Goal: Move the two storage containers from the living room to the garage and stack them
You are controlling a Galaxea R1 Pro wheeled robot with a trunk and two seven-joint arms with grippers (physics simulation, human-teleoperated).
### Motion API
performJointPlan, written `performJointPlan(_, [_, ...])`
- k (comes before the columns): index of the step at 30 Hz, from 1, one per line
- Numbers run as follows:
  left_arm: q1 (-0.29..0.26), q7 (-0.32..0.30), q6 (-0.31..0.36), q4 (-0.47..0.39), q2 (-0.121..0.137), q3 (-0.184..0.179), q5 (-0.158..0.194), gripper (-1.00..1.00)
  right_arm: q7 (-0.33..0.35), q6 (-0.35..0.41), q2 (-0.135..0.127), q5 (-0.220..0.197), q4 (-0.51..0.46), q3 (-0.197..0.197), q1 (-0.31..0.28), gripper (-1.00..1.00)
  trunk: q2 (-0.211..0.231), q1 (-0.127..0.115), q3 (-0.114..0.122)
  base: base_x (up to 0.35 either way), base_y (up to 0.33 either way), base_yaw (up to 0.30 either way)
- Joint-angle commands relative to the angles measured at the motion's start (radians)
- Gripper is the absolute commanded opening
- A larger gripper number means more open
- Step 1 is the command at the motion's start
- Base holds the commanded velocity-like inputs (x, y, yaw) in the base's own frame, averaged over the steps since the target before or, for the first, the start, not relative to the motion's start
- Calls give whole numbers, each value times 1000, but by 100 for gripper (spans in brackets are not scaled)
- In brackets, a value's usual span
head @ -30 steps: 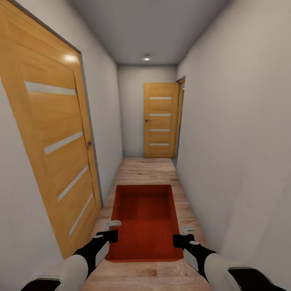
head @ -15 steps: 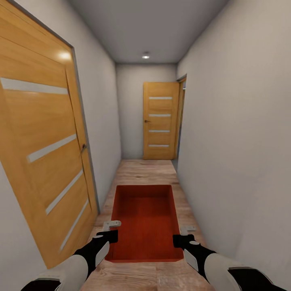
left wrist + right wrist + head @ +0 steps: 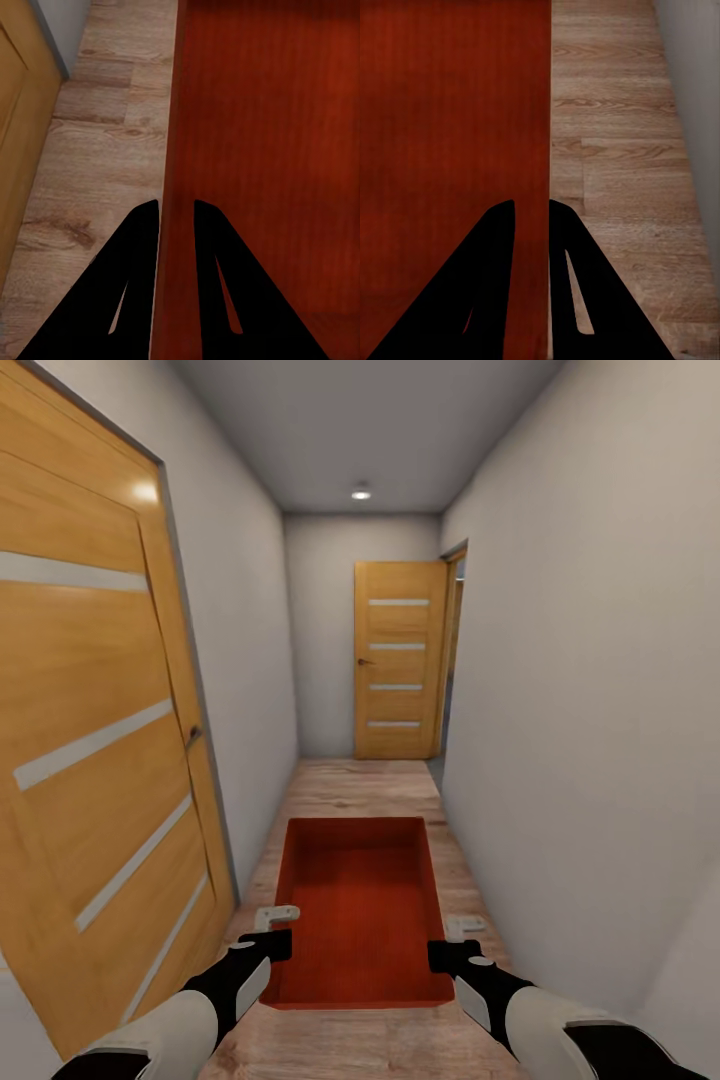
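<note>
An orange-red rectangular plastic storage container (image 3: 362, 905), lidless and with slightly tapered walls, is held out in front of the robot above the light wood plank floor (image 3: 360, 785) of a narrow white-walled corridor (image 3: 590, 660). It is carried level between the two arms, its open top facing upward and its long axis pointing away down the passage. The left gripper (image 3: 272, 930) is pinched on the container's left wall near the near corner; in the left wrist view the two dark fingers (image 3: 135, 262) are seen straddling that thin wall (image 3: 171, 150), one outside over the floor and one inside the red interior. The right gripper (image 3: 452, 940) is likewise clamped on the right wall, with its dark fingers (image 3: 574, 270) set on either side of the rim (image 3: 548, 112) in the right wrist view. A large wooden door with pale horizontal strips (image 3: 90, 740) lies close along the left wall. At the far end of the corridor a second wooden door of the same pattern (image 3: 397, 660) is seen, standing beside a doorway (image 3: 452, 650) in the right wall. A round ceiling light (image 3: 361, 492) is lit above the far end.
</note>
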Motion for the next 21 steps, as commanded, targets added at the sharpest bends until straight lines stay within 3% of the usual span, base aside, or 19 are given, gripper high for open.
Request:
performJointPlan(1, [0, 12, 7, -3, 18, 46, -7, -100, -6, -6, -5, -5, 2, -8, -1, -100, -1, 1, 0, 324, 0, 0])
performJointPlan(21, [-1, 12, 7, -4, 20, 46, -7, -100, -7, -6, -5, -6, 2, -8, -1, -100, -1, 1, 0, 324, 0, 0])
